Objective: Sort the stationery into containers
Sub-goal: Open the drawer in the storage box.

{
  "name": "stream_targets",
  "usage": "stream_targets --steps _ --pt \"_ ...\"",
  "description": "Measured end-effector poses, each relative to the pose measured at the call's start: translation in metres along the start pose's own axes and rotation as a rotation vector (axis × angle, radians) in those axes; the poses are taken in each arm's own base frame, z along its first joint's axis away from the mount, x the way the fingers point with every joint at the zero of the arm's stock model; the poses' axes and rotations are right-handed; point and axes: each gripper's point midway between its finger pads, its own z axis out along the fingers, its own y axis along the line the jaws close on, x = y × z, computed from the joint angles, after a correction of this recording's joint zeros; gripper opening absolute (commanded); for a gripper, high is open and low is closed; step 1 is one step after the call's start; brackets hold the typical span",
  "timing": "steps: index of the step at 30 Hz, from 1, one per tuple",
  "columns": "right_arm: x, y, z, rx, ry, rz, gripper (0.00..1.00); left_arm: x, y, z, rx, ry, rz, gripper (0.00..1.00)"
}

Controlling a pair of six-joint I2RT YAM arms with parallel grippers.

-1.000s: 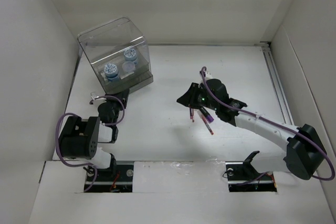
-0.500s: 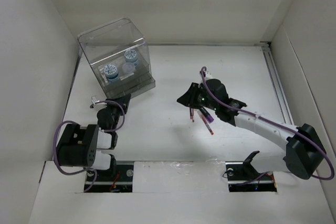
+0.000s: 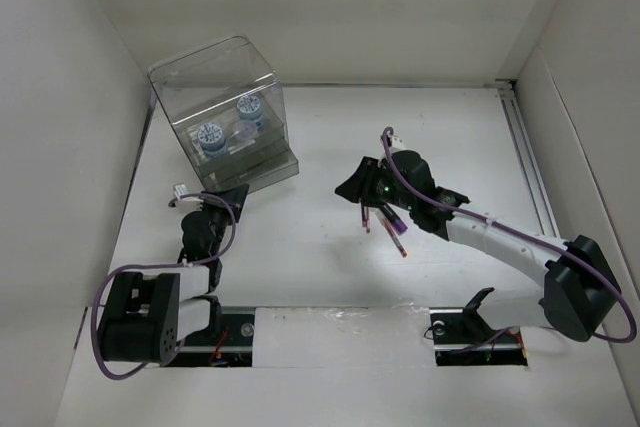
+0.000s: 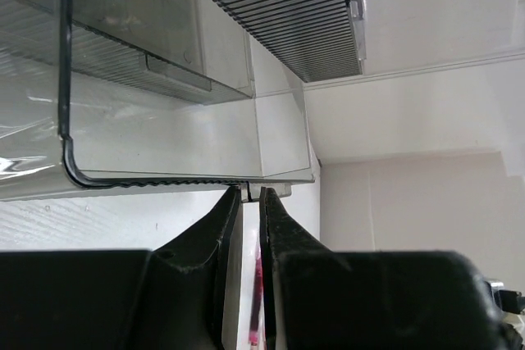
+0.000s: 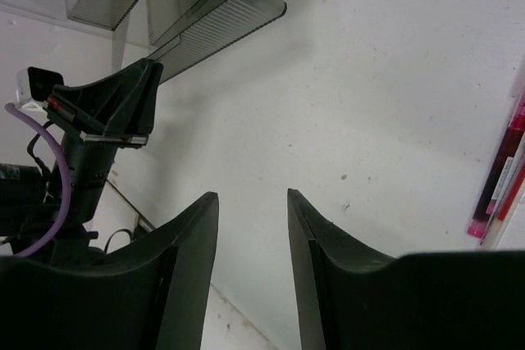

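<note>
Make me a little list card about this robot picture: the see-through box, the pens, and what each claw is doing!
box: clear plastic, at the far left of the table
rolls: at least two blue-and-white ones, inside the box
drawer: at the box's bottom front, sticking out
left gripper: shut on the drawer's front edge
right gripper: open, empty, over bare table
pens: red, lying loose on the table beside the right gripper
</note>
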Motion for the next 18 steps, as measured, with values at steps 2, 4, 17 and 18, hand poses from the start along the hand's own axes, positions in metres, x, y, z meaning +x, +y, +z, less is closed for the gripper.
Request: stream_targets --steps 2,4,17,18 --pt "0.0 0.0 0.0 0.002 -0.002 -0.001 0.51 0.001 0.001 -0.001 0.0 0.002 0.008 0.03" --pt "0.0 0.0 0.0 0.002 -0.003 -0.001 0.55 0.002 0.002 -0.001 -0.001 0.01 0.014 0.16" --pt "-0.002 -0.001 0.0 0.007 -0.008 -0.006 0.74 0.024 0.007 -0.001 0.01 0.113 0.015 0.47" --pt "-0.002 -0.001 0.0 0.007 -0.009 -0.007 0.76 0.023 0.004 -0.001 0.019 0.112 0.017 0.5"
